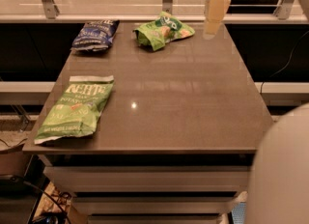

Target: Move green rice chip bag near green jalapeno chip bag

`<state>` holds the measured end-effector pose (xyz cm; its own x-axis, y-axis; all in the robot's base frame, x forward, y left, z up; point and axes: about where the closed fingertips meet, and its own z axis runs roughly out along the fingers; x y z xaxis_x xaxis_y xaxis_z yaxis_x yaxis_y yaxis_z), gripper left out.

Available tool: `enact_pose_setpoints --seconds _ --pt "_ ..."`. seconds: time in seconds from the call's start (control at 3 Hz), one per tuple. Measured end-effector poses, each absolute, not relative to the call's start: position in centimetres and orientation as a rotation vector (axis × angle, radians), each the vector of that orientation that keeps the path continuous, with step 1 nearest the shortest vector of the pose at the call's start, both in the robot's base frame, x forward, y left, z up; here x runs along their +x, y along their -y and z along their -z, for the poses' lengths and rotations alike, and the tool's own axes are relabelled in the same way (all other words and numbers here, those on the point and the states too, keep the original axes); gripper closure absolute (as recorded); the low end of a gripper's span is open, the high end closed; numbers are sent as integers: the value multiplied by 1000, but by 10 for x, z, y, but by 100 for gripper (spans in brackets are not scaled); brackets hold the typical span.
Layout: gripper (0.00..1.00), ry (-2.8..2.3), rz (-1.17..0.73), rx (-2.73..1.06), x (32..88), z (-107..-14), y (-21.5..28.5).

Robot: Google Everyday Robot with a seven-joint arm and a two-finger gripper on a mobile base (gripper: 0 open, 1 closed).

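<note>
- Hovering upper right, the gripper [213, 24] sits over the table's [193, 107] far edge; its opening cannot be told.
- Green rice chip bag [163, 31] lies upper centre.
- Green jalapeno chip bag [77, 108] lies lower left.

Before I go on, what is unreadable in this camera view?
Camera view:
- gripper, above the far right of the table: its arm is cut off by the top edge.
- green rice chip bag: far side hidden by its own crumples.
- dark blue bag: print blurred.
- lower right corner: hidden by a pale robot part.
</note>
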<state>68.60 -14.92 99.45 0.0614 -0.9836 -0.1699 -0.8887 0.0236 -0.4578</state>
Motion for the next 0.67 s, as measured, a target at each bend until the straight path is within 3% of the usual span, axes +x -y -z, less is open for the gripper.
enact_pose_setpoints --seconds 0.67 --pt "0 -1824 251 -1991 731 -965 125"
